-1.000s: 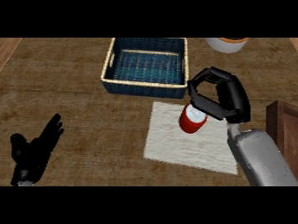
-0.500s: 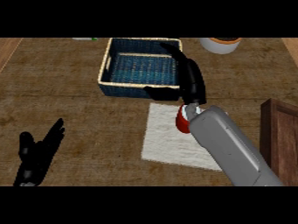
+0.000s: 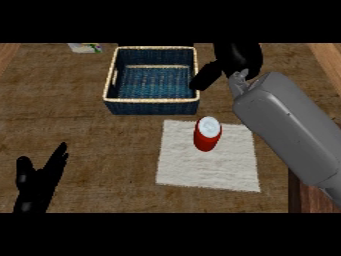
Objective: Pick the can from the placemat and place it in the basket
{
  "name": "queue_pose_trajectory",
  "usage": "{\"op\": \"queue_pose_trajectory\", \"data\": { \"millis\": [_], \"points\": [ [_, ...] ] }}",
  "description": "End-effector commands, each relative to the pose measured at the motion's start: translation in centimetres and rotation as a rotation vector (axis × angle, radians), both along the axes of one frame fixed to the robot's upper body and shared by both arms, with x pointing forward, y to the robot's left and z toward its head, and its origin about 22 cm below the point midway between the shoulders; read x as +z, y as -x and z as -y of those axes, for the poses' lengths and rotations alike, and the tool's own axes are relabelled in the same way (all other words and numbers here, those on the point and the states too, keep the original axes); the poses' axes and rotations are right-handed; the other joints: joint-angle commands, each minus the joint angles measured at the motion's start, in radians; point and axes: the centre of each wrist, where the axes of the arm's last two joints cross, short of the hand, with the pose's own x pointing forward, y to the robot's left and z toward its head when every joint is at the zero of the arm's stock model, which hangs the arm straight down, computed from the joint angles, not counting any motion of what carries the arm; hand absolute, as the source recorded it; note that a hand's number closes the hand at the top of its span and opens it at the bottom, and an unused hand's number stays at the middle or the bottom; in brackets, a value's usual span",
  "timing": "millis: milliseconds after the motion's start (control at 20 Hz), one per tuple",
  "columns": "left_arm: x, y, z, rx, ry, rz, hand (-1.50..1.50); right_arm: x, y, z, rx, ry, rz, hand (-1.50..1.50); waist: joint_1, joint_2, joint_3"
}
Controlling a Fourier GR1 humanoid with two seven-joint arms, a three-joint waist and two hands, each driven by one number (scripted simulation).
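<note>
At the lower left the left hand (image 3: 36,181) rests over the table (image 3: 62,130), fingers straight and spread, holding nothing. At the far edge, left of centre, lies one small pale thing (image 3: 85,47), too small to tell what it is. Next comes one basket (image 3: 114,80), blue-lined with a pale woven rim, standing on the table with nothing visible inside. Just below and to its right lies one white placemat (image 3: 202,167), flat, its near edge slightly skewed. One red can (image 3: 208,133) with a pale top stands upright on the upper part of the placemat, near the basket's front right corner but apart from it. No hand touches the can. The right hand (image 3: 236,60) shows above and right of the can, beside the basket's right wall, its fingers curled downward; nothing can be seen in them. Its grey forearm (image 3: 295,135) runs down to the lower right corner.

The table is brown, with a rough woven look. Lighter wooden strips run along its left and right sides, and a dark wooden edge (image 3: 297,192) shows at the lower right, partly behind the forearm.
</note>
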Motion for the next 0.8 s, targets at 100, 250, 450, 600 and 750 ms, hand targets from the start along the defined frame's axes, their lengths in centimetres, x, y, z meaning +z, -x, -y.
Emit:
{"op": "queue_pose_trajectory", "data": {
  "millis": [100,250,450,600,750],
  "points": [
    [-1.3,1.9,0.5,0.009,-0.001,-0.084,0.0,6.7,2.1,-1.1,0.016,0.185,-0.243,-1.5,-0.006,0.006,-0.004],
    [-1.3,1.7,0.1,0.026,0.002,-0.083,0.0,9.5,2.7,-0.8,0.043,0.236,-0.349,-1.5,-0.01,0.006,-0.005],
    [-0.4,0.4,-0.4,0.031,0.003,-0.064,0.0,10.1,3.1,0.6,0.035,0.276,-0.434,-1.5,-0.018,0.013,-0.004],
    [-1.2,1.4,-0.5,0.01,0.013,-0.067,0.0,9.6,4.0,0.9,0.041,0.29,-0.454,-1.5,-0.008,0.017,-0.005],
    [-1.3,1.5,1.2,0.004,0.017,-0.067,0.0,10.8,4.8,1.4,0.045,0.252,-0.451,-1.5,0.004,0.019,-0.004]
  ]
}}
